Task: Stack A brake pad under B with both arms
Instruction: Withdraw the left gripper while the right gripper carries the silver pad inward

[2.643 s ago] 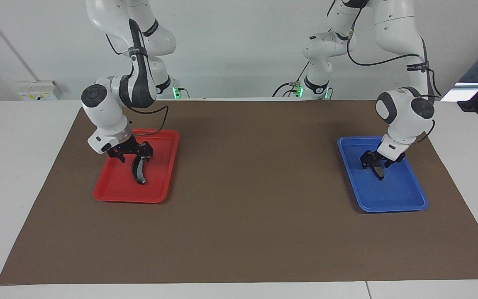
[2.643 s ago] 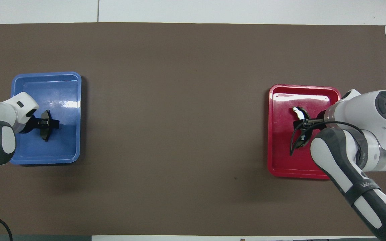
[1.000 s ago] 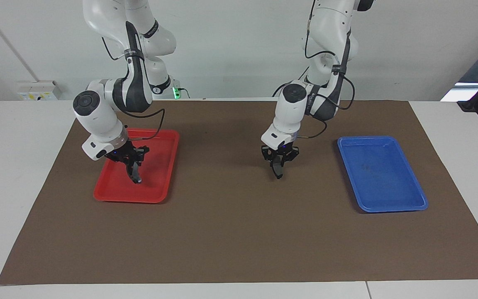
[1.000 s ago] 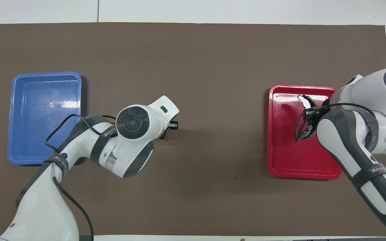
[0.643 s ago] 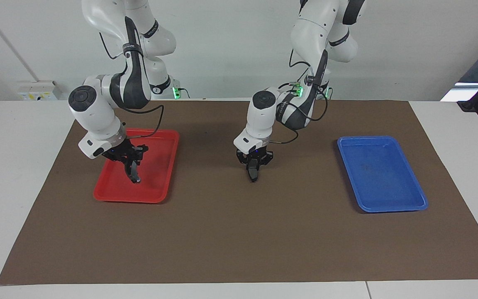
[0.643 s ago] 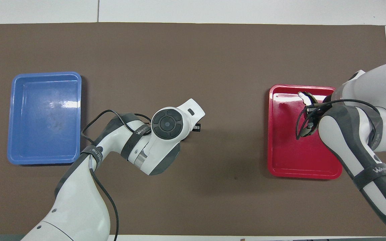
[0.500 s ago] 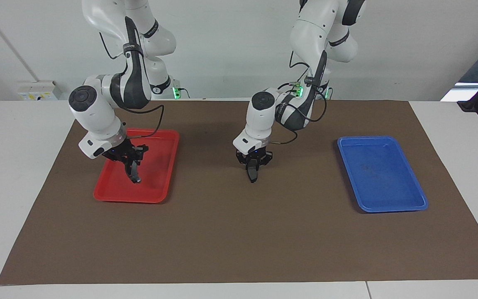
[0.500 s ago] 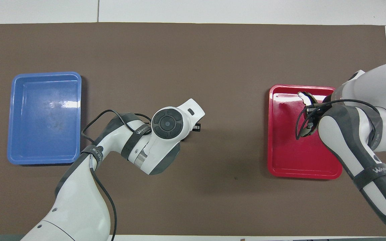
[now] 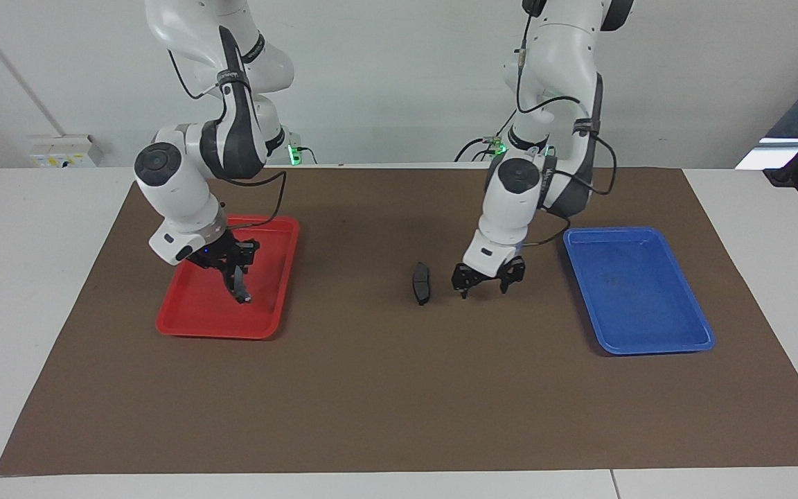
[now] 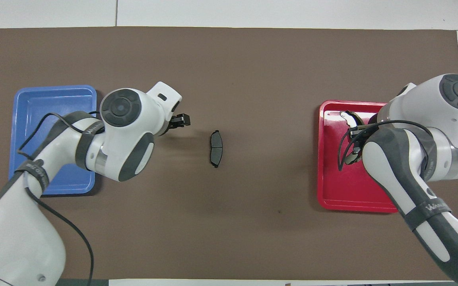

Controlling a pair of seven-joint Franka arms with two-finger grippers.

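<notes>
The short all-black A brake pad (image 9: 420, 283) lies flat on the brown mat at mid-table, and it also shows in the overhead view (image 10: 216, 148). My left gripper (image 9: 485, 279) is open and empty just above the mat, between that pad and the blue tray; in the overhead view (image 10: 179, 120) it is apart from the pad. My right gripper (image 9: 235, 265) is shut on B (image 9: 241, 290), the longer pad with a grey strip, which hangs on edge over the red tray. In the overhead view, B (image 10: 347, 116) is mostly hidden by my right gripper (image 10: 358, 131).
The red tray (image 9: 194, 322) sits toward the right arm's end and the blue tray (image 9: 648, 329) toward the left arm's end. Both show in the overhead view, red (image 10: 332, 194) and blue (image 10: 54, 95). A brown mat (image 9: 399, 388) covers the table.
My left gripper has let go of the A brake pad on the mat, opened, and drawn back toward the blue tray. My right gripper with B has shifted slightly toward mid-table.
</notes>
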